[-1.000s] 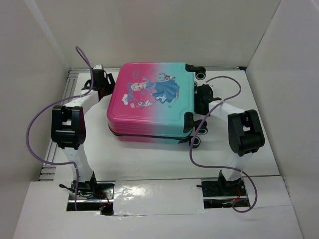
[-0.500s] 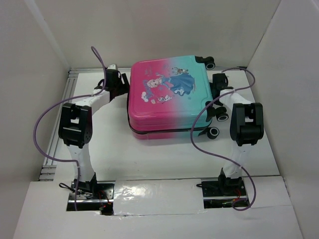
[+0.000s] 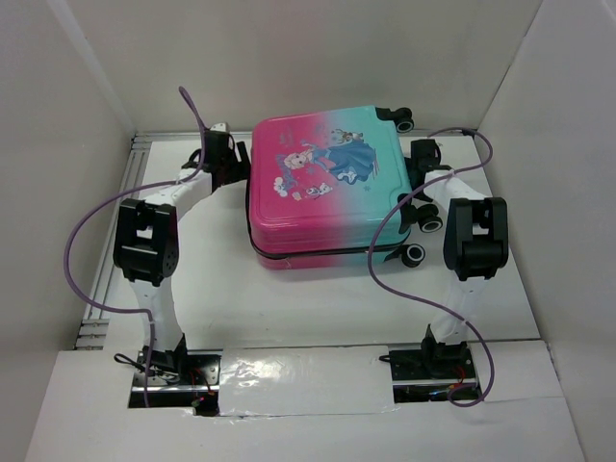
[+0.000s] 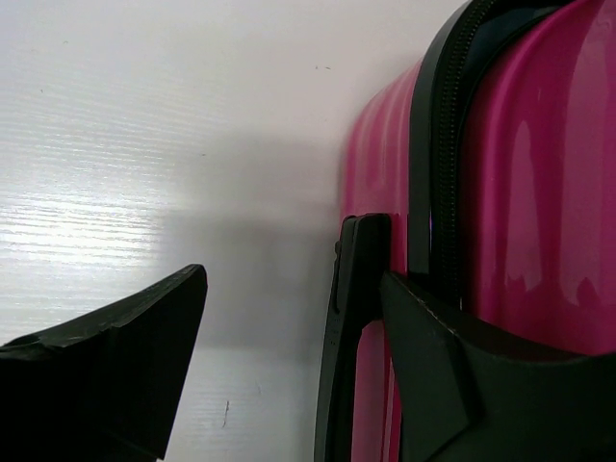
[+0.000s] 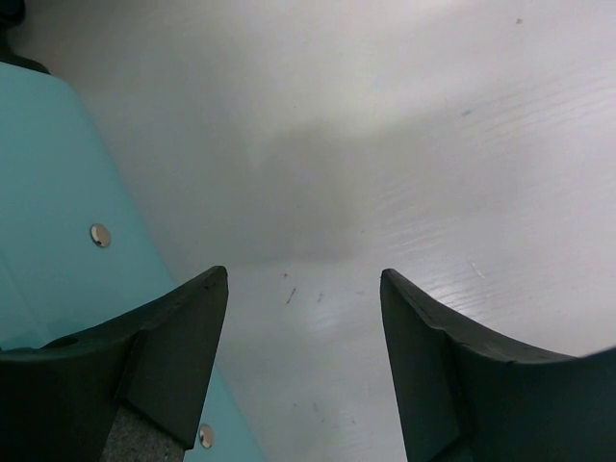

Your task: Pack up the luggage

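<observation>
The luggage (image 3: pixel 325 188), a closed pink-to-teal suitcase with a princess print, lies flat at the middle back of the table, wheels to the right. My left gripper (image 3: pixel 234 166) is open at its pink left side; in the left wrist view (image 4: pixel 294 284) one finger rests against the pink shell (image 4: pixel 539 192) by the black zipper trim, with a black handle bar (image 4: pixel 351 318) between the fingers. My right gripper (image 3: pixel 416 185) is open and empty at the teal wheel side; the right wrist view (image 5: pixel 303 279) shows the teal shell (image 5: pixel 58 212) beside its left finger.
White walls stand close on the left, back and right. Black-and-white wheels (image 3: pixel 414 255) stick out at the suitcase's right side near my right arm. Purple cables loop from both arms. Bare white table (image 3: pixel 289 308) lies in front of the suitcase.
Over the last second the suitcase and both grippers shifted right and toward the back, the case turning slightly. In the last half second almost nothing moved.
</observation>
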You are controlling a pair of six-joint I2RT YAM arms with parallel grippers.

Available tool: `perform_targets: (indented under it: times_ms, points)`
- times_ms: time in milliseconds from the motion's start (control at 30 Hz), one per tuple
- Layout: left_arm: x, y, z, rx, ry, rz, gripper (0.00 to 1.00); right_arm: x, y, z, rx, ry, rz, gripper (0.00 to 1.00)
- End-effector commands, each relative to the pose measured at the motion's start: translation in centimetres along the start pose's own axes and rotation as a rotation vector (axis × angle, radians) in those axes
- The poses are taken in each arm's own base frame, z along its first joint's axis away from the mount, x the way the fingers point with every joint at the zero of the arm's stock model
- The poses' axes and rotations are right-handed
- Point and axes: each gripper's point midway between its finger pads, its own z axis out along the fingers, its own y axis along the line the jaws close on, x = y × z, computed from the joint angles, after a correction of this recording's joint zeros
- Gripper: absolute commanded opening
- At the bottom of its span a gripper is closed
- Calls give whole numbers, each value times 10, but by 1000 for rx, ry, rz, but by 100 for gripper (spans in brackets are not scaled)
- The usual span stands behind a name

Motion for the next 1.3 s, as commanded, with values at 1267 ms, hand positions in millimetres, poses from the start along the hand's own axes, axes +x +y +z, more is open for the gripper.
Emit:
perform_targets:
  times_ms: [1267]
  points:
    - [-46,-128,-112,375,-18,20,91,-23,169,-52,-242,-139,-187,77]
